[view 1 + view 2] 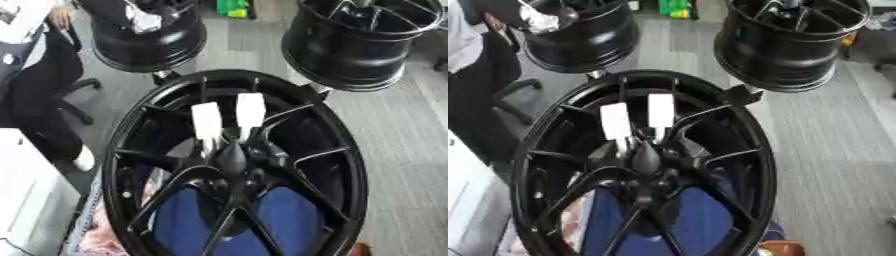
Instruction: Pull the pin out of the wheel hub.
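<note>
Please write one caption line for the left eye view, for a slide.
Large black wheel hub in front, two white pins standing near its centre; two more black wheels behind on grey floor.

Big wheel hub (234,165) is glossy black all over, spokes and rim alike, with two plain white rectangular tags (207,121) standing out near its dark centre; solid royal blue (289,212) shows through the lower spoke gaps, and a pinkish patterned bit (101,240) sits at its lower left edge. Two more rims behind, left one (149,35) and right one (359,42), same glossy black. Floor (402,145) is grey with fine streaks, a green-yellow patch (233,7) at the far top, white surface (26,190) at the left.
</note>
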Robot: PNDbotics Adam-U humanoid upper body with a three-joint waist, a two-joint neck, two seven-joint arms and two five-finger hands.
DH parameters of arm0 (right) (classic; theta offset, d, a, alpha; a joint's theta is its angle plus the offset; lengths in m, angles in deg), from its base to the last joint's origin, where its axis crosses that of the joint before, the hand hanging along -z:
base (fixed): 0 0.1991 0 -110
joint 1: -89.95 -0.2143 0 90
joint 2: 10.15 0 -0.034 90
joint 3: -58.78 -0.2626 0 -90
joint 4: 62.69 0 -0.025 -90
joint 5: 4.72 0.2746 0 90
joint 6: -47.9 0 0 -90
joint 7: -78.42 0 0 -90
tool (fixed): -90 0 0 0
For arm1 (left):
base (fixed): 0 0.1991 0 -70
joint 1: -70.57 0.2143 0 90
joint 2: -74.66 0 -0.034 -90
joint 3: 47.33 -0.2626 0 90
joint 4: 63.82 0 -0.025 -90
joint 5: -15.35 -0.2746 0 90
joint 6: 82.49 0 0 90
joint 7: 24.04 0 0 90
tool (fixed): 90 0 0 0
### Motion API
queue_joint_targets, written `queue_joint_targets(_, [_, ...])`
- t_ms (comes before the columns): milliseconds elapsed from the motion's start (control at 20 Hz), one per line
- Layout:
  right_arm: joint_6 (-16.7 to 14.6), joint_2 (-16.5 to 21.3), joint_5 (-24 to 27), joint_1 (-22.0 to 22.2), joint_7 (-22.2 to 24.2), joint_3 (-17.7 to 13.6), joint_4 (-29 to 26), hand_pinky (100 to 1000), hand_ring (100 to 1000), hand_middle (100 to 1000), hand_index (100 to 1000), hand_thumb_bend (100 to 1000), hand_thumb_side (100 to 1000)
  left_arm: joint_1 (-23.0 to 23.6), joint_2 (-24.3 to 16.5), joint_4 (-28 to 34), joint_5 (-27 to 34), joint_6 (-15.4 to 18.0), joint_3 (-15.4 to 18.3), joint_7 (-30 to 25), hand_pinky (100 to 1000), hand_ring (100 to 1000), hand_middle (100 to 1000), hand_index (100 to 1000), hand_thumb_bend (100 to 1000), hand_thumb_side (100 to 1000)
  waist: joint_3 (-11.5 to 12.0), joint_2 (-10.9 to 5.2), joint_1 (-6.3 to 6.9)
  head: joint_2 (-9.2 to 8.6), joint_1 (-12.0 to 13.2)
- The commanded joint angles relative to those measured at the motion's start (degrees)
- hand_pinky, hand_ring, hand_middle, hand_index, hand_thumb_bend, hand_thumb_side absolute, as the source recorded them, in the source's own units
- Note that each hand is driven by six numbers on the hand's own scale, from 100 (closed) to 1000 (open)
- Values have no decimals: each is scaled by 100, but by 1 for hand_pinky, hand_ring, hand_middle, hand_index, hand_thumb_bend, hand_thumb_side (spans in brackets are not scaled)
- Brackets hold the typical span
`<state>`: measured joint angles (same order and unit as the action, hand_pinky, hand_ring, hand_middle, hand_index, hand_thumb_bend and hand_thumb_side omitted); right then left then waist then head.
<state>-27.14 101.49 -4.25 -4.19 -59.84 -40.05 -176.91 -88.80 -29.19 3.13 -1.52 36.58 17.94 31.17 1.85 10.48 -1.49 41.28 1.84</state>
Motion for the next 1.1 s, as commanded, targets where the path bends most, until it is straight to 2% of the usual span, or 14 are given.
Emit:
queue_joint_targets(50, [369,212,64,-93,-350,-14,-37,854,708,604,742,100,181,-269,89,-226,118,1241,-202,-1236,768,752,708,840,201,485,-7,-62,-4,-10,-15])
queue_joint_targets(200, [365,225,79,-122,-330,2,-37,855,708,604,742,100,179,-351,178,-269,405,1439,-386,-1556,767,750,707,842,203,466,-8,-41,-15,-6,-9])
queue_joint_targets(350, [367,222,97,-134,-319,13,-37,855,708,603,742,100,179,-374,199,-235,493,1486,-596,-1699,770,757,722,854,212,465,-15,-25,-35,-6,-7])
queue_joint_targets(550, [368,210,115,-145,-315,24,-37,855,708,603,741,100,182,-365,222,-260,407,1457,-830,-1717,770,758,727,866,201,547,-9,-16,-57,-8,-18])
queue_joint_targets(600, [369,208,120,-146,-312,29,-37,855,708,603,741,100,183,-361,224,-273,419,1437,-877,-1717,769,756,725,866,202,604,-6,-17,-59,-9,-17])
queue_joint_targets(800, [376,205,137,-140,-317,37,-37,855,708,603,741,100,186,-349,154,-274,470,1258,-1022,-1718,767,754,719,863,261,717,11,-21,-59,-15,-26])
queue_joint_targets(950, [381,195,145,-118,-330,35,-37,855,707,602,741,100,191,-330,53,-199,524,1075,-1101,-1718,767,752,707,858,307,753,23,-34,-52,-3,-37])
queue_joint_targets(1100, [377,177,147,-94,-351,26,-37,855,706,601,740,100,195,-331,-31,-184,593,681,-1112,-1718,768,749,696,853,306,752,46,-55,-41,9,-47])
